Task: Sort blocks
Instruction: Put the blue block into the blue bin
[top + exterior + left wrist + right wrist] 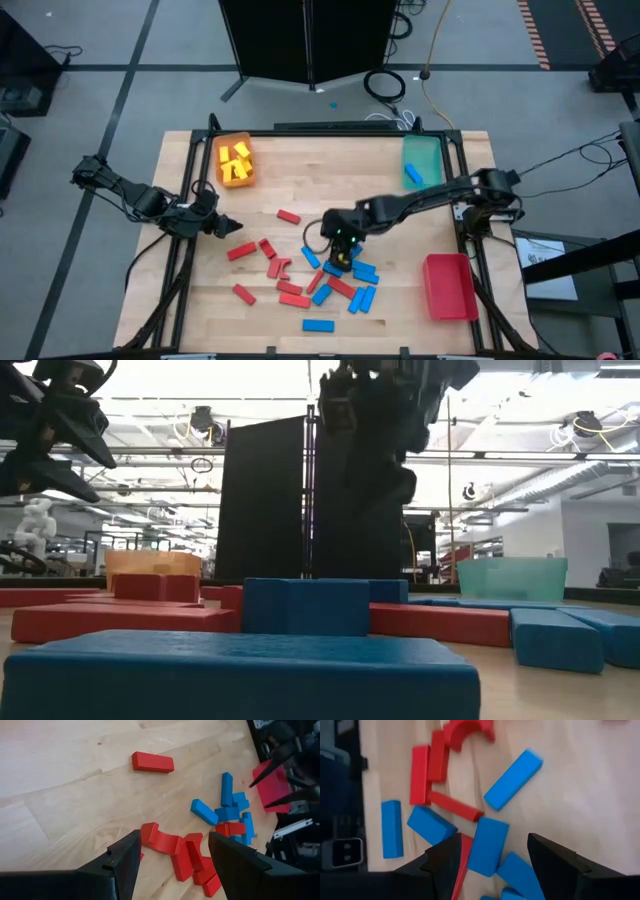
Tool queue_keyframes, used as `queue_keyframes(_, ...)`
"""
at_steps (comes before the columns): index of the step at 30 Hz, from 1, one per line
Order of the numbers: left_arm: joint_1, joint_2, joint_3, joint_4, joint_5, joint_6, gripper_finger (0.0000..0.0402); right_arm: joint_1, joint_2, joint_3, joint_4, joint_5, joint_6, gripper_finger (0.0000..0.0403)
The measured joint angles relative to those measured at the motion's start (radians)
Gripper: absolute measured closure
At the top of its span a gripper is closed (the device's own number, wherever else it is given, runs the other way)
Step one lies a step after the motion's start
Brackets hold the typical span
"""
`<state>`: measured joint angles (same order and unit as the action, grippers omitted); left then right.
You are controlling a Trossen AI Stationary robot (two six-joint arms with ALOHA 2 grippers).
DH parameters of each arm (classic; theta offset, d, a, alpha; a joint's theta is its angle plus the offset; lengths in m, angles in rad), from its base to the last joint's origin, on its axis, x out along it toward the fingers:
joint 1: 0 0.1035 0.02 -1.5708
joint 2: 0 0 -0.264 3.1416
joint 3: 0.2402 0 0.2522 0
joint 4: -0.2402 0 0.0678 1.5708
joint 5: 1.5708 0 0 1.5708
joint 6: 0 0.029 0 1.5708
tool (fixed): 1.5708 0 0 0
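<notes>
Bench (330, 170) from above: my right claw (340, 262) hangs low over the pile of blocks (335, 280) in the near middle, fingers spread wide and empty, as my right wrist view shows, with a blue block (487, 846) lying between the two finger lines. My left claw (228, 226) waits at the left side of the bench, also wide and empty, looking across at the red blocks (175, 852).

Sorting so far: yellow blocks (236, 162) sit in the orange tray (222, 180) at the far left; one blue block (413, 176) lies in the teal tray (425, 150) at the far right; the red tray (450, 290) at the near right appears to hold nothing. Red and blue blocks are scattered on the wood, with a lone red block (289, 216) lying apart towards the far side.

Step in hand, as I judge it: picking a blue block from the pile for the teal tray.

To do it well:
- Turn my wrist so that the fingers close across the block's short width, not along its length.
- Choose a block with free sides; the one below touches a red block (455, 806) at a corner and has another blue block (431, 825) just beside it, so a finger could snag a neighbour.
- Descend straight, fingers kept wide until they straddle the block, then close.
- Lift vertically before travelling, so nothing is dragged along.
</notes>
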<state>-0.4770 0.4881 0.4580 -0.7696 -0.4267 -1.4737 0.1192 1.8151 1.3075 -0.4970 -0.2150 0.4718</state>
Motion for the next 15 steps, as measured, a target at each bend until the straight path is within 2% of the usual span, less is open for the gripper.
queue_keyframes(7, 0.0, 0.0, 0.0, -0.003, 0.003, 0.048, 0.0174, 0.04, 0.057, 0.0, 0.003, 0.005, 0.039, 0.0171)
queue_keyframes(15, 0.0, 0.0, 0.0, -0.003, 0.008, 0.048, 0.0174, 0.091, 0.117, 0.0, 0.033, 0.013, 0.046, 0.008)
